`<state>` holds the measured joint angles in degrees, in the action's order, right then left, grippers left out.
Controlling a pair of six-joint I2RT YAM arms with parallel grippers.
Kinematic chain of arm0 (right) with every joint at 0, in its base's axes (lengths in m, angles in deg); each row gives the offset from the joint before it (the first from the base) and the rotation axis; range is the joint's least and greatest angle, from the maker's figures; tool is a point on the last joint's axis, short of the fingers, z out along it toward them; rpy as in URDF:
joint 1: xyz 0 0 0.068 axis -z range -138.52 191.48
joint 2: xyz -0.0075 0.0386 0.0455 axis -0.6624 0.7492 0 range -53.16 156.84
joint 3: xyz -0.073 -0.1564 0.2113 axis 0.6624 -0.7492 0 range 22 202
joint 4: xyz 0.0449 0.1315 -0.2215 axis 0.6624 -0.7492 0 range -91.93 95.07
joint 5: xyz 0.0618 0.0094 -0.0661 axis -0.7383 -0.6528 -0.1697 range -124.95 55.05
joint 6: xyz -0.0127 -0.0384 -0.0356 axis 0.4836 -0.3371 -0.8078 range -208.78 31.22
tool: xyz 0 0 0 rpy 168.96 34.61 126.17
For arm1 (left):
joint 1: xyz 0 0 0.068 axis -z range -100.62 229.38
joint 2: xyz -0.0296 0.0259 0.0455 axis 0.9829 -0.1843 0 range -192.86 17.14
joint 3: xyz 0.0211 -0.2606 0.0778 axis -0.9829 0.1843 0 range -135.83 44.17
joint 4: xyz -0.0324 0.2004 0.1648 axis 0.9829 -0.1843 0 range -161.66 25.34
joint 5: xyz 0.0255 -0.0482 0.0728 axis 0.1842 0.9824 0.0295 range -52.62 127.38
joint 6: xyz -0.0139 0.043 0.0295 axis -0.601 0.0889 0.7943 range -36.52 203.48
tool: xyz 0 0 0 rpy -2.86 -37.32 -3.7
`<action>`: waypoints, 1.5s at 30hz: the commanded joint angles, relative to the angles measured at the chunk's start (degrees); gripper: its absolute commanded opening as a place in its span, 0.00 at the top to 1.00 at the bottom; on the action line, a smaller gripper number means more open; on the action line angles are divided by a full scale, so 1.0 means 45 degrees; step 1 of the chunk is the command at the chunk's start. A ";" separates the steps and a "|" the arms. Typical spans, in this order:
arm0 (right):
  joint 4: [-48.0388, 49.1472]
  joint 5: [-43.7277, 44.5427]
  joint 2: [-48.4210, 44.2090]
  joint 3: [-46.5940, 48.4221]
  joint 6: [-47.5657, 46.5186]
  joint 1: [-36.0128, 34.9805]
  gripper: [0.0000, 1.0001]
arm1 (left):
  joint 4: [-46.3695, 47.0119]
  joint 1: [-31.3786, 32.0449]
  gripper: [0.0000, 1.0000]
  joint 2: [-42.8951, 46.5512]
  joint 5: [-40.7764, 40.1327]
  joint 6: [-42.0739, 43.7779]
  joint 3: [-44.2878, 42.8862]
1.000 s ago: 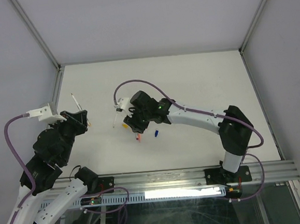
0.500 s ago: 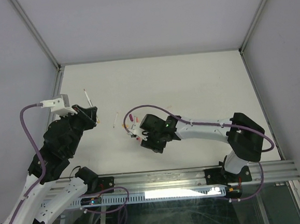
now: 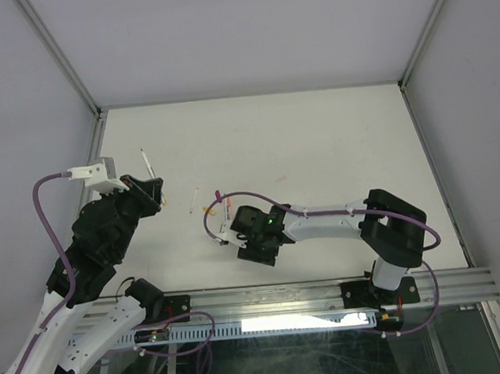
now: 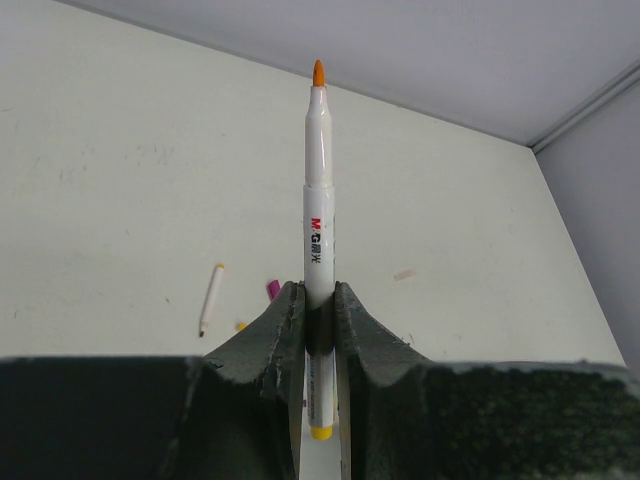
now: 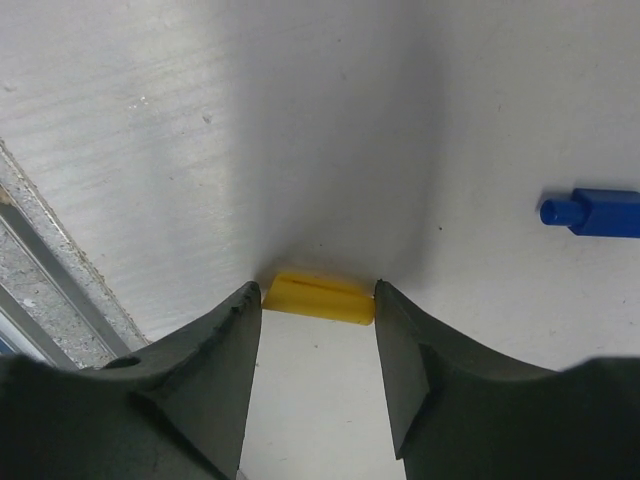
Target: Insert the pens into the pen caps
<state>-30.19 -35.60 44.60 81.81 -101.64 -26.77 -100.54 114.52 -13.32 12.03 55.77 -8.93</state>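
My left gripper (image 4: 319,290) is shut on a white pen (image 4: 318,190) with an orange tip and a yellow rear end, and holds it above the table's left side; gripper (image 3: 153,191) and pen (image 3: 148,164) also show in the top view. My right gripper (image 5: 317,288) is open and low over the table, its fingertips on either side of a yellow cap (image 5: 320,298) lying flat. In the top view the right gripper (image 3: 253,244) hides that cap. A blue cap (image 5: 595,212) lies to its right. Another white pen (image 3: 195,200) lies on the table.
A purple cap (image 4: 272,289) and a small yellow-orange piece (image 4: 240,326) lie near the loose pen (image 4: 211,298). Small orange (image 3: 207,210) and red-pink (image 3: 228,208) pieces lie by the right arm's purple cable (image 3: 212,229). The table's metal front rail (image 5: 40,265) runs close to the right gripper.
My right arm swung back toward the near edge and came down with the yellow cap and set it on the table. My left arm shifted a little with the pen, then held still.
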 commanded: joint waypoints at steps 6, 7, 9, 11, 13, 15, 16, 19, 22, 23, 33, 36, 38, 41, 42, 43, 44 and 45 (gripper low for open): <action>0.0354 0.0176 -0.0152 0.0080 0.0027 -0.0165 0.38 | 0.0742 -0.0113 1.00 0.0087 0.0300 0.0026 -0.0048; 0.0339 0.0191 -0.0348 0.0111 0.0085 -0.0166 0.37 | 0.0738 -0.0115 1.00 0.0089 0.0283 0.0029 -0.0054; 0.0394 0.0202 -0.0839 0.0136 0.0264 -0.0180 0.35 | 0.0727 -0.0123 1.00 0.0070 0.0254 0.0024 -0.0074; 0.0509 0.0200 -0.1395 0.0155 0.0532 -0.0166 0.33 | 0.0737 -0.0108 1.00 0.0023 0.0243 0.0024 -0.0101; 0.0765 0.0264 -0.2013 0.0114 0.0991 -0.0149 0.33 | 0.0727 -0.0112 1.00 -0.0035 0.0225 0.0062 -0.0143; 0.1076 0.0323 -0.2630 0.0033 0.1631 -0.0132 0.33 | 0.0727 -0.0113 1.00 -0.0094 0.0222 0.0089 -0.0218; 0.1247 0.0415 -0.2901 -0.0044 0.2031 -0.0110 0.33 | 0.0737 -0.0113 1.00 -0.0120 0.0212 0.0110 -0.0229; 0.1338 0.0764 -0.3441 -0.0203 0.3118 0.0100 0.33 | 0.0730 -0.0127 1.00 -0.0129 0.0154 0.0145 -0.0225; 0.1054 0.1043 -0.3558 -0.0108 0.4438 0.0298 0.33 | 0.0728 -0.0103 1.00 -0.0136 0.0149 0.0107 -0.0173; 0.0959 0.1369 -0.3586 -0.0049 0.4936 0.0297 0.34 | 0.0727 -0.0111 1.00 -0.0144 0.0171 0.0102 -0.0155; 0.0114 0.3343 -0.4270 -0.0240 0.8439 0.0303 0.35 | 0.0746 -0.0113 1.00 -0.0002 0.0399 -0.0092 0.0302; 0.0334 0.2876 -0.4333 -0.0200 0.6826 0.0286 0.35 | 0.0732 -0.0129 1.00 0.0082 0.0556 -0.0120 0.0392; 0.0981 0.2605 -0.4575 -0.0378 0.5608 0.0283 0.34 | 0.0745 -0.0116 1.00 0.0158 0.0717 -0.0135 0.0441; 0.2580 0.0908 -0.5303 -0.1423 0.2696 0.0279 0.34 | 0.0728 -0.0113 1.00 0.0223 0.0975 -0.0036 0.0545; 0.3088 -0.0074 -0.5611 -0.1852 0.1420 0.0268 0.33 | 0.0722 -0.0127 1.00 0.0242 0.1051 0.0036 0.0591; 0.3464 -0.1036 -0.5918 -0.2281 0.0364 0.0254 0.34 | 0.0716 -0.0114 1.00 0.0245 0.1104 0.0103 0.0624; 0.3662 -0.2126 -0.6176 -0.2579 -0.0666 0.0263 0.34 | 0.0682 -0.0113 1.00 0.0260 0.1128 0.0148 0.0633; 0.3621 -0.2907 -0.6474 -0.2741 -0.1637 0.0261 0.34 | 0.0661 -0.0112 1.00 0.0264 0.1148 0.0203 0.0656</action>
<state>-21.30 -32.32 20.97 72.68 -87.76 -25.35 -99.93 114.52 -12.71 15.03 55.77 -6.35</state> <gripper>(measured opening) 0.664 0.148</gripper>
